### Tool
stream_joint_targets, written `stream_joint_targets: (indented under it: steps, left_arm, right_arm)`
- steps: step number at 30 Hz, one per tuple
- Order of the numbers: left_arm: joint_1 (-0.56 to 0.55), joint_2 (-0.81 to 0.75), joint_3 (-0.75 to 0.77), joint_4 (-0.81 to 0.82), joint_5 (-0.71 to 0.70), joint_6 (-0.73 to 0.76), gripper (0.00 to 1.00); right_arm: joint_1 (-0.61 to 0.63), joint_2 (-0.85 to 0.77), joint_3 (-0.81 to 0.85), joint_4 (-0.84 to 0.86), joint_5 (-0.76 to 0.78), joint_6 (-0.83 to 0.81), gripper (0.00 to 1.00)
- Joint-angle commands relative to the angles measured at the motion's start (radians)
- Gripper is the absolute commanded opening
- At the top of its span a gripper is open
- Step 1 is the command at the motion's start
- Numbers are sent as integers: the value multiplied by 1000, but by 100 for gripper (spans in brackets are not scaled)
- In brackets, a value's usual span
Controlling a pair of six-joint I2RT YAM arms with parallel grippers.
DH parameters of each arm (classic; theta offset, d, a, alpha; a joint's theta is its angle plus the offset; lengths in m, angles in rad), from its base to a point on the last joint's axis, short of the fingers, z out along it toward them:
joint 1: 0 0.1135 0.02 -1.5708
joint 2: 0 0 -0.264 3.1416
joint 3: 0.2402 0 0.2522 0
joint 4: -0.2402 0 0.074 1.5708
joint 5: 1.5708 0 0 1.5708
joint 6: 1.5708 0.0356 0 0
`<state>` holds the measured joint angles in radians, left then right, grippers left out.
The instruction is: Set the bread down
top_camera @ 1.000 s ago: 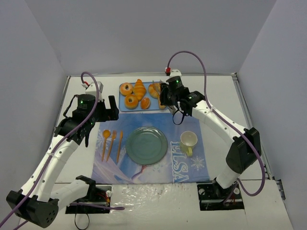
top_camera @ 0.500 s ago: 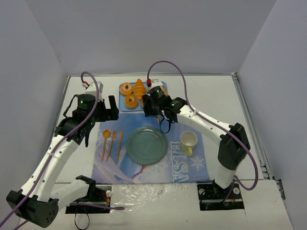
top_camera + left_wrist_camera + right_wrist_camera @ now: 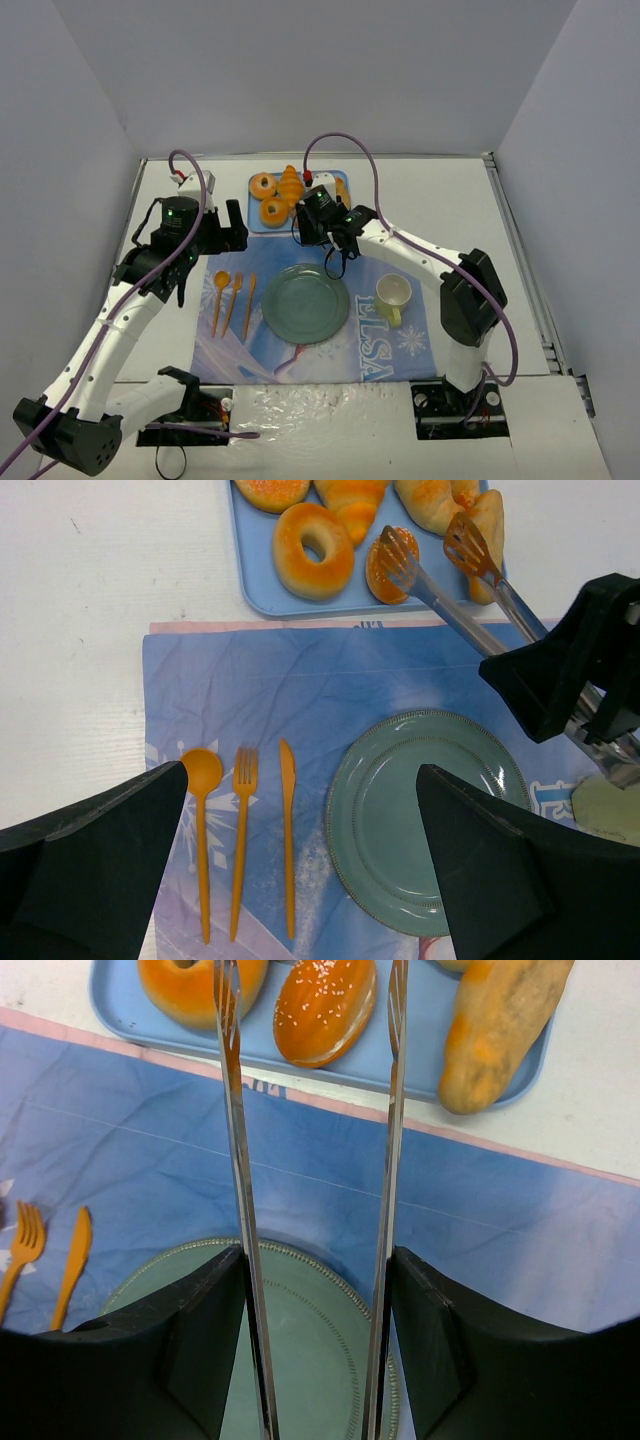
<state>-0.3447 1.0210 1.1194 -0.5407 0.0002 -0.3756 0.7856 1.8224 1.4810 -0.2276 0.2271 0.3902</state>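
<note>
Our right gripper (image 3: 318, 1290) is clamped on the tongs (image 3: 236, 1160), tips spread either side of the seeded bun (image 3: 325, 1008). It lies on the blue tray (image 3: 420, 1068) by the counter's far edge, its long axis slanting near-to-far. A doughnut (image 3: 190, 982) crowds its left and a long roll (image 3: 500, 1025) its right. Bare placemat (image 3: 120, 1130) separates the tray from the plate (image 3: 430, 810). Our left gripper (image 3: 300, 880) hangs wide open.

The tongs (image 3: 236, 1130) stand spread, one prong either side of the seeded bun (image 3: 325, 1005), with a slim gap on each flank. A ring doughnut (image 3: 185, 985) crowds the left prong, and a long roll (image 3: 505, 1025) lies beyond the right. The plate (image 3: 430, 820) is bare, between the cutlery (image 3: 244, 772) and the mug (image 3: 393, 292).
</note>
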Motion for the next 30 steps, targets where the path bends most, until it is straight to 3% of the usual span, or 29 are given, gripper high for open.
stream_joint_targets:
  steps: [1,11,22,30]
  left_arm:
    - [4,-16,19,51,0,6,97]
    - [4,-18,20,51,0,6,97]
    - [4,-18,20,51,0,6,97]
    - [5,-18,20,50,0,6,97]
  right_arm:
    - [-3,28,63,43,55,15,54]
    - [-30,116,115,43,21,23,52]
    - [-35,123,108,44,10,24,43]
    - [-35,76,95,43,-3,20,24]
